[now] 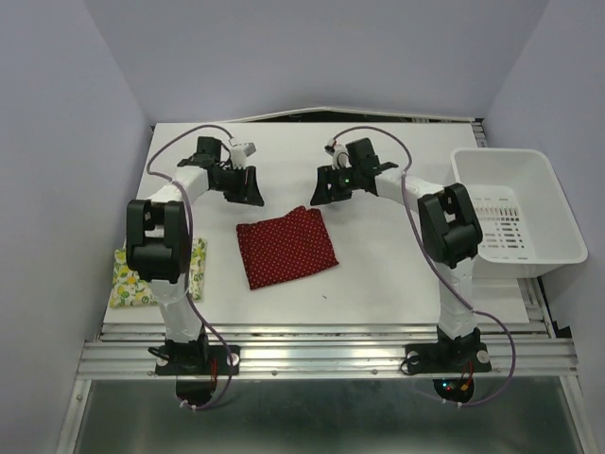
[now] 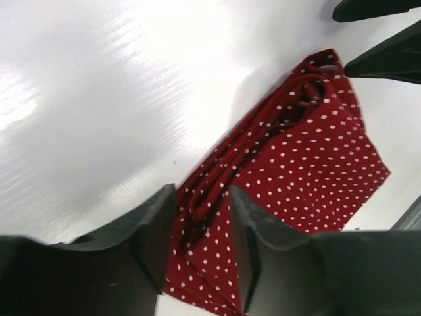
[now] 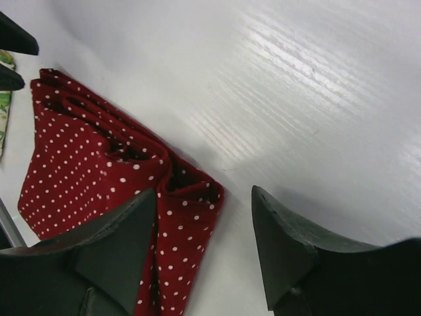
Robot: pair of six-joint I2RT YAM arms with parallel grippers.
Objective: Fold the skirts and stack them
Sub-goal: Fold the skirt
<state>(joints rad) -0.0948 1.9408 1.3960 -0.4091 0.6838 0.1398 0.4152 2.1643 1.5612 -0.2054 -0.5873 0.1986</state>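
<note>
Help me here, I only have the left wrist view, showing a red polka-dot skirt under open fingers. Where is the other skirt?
Observer: The lemon-print skirt lies by the table's left edge, partly hidden by the left arm, apart from the red polka-dot skirt.
Operator: Is the right gripper holding anything?
Observer: No, the right gripper is open near the red skirt's far corner, gripping nothing.
Operator: Any container around?
Observer: A white bin stands at the table's right edge.

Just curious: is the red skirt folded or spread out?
Folded: the red skirt is a compact square, its layered edges showing in wrist views.
</note>
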